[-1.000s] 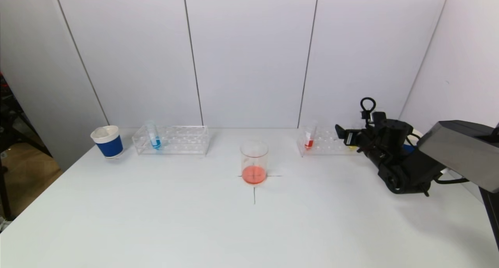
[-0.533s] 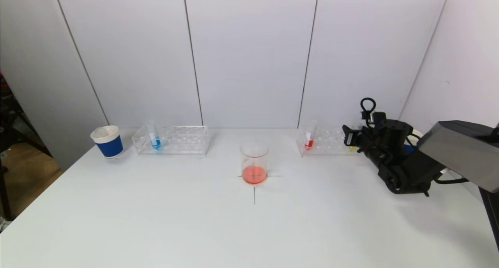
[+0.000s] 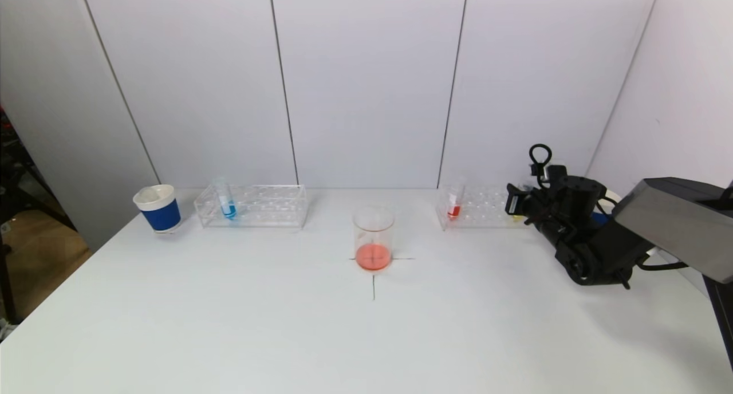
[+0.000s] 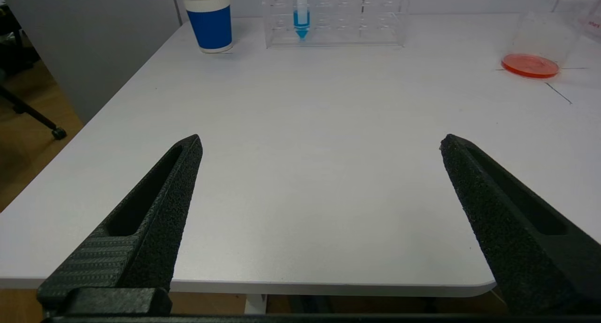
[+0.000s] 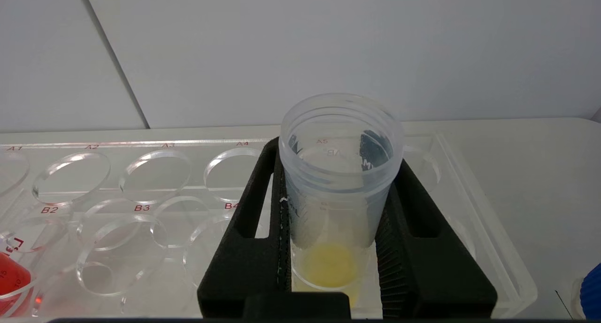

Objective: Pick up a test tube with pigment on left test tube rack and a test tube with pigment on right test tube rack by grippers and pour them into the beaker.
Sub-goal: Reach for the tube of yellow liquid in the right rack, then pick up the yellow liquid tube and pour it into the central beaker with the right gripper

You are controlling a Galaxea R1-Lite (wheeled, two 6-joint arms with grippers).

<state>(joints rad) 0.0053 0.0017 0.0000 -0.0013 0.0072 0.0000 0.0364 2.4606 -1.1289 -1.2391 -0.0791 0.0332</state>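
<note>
The left test tube rack (image 3: 263, 206) holds a tube of blue pigment (image 3: 227, 204). The right test tube rack (image 3: 478, 208) holds a tube of red pigment (image 3: 454, 206) at its left end. The beaker (image 3: 373, 239) with orange-red liquid stands mid-table. My right gripper (image 3: 517, 204) is at the right rack's right end. In the right wrist view it (image 5: 339, 158) is shut on a tube of yellow pigment (image 5: 340, 187) that stands upright in its rack hole (image 5: 324, 266). My left gripper (image 4: 319, 144) is open and empty at the table's near edge, out of the head view.
A blue-and-white paper cup (image 3: 158, 208) stands left of the left rack. A blue object (image 5: 591, 290) sits just past the right rack's end. Grey wall panels stand close behind both racks. A black cross (image 3: 373, 268) marks the table under the beaker.
My right gripper's fingers have closed in from open onto the yellow tube at the right rack. Nothing else has moved.
</note>
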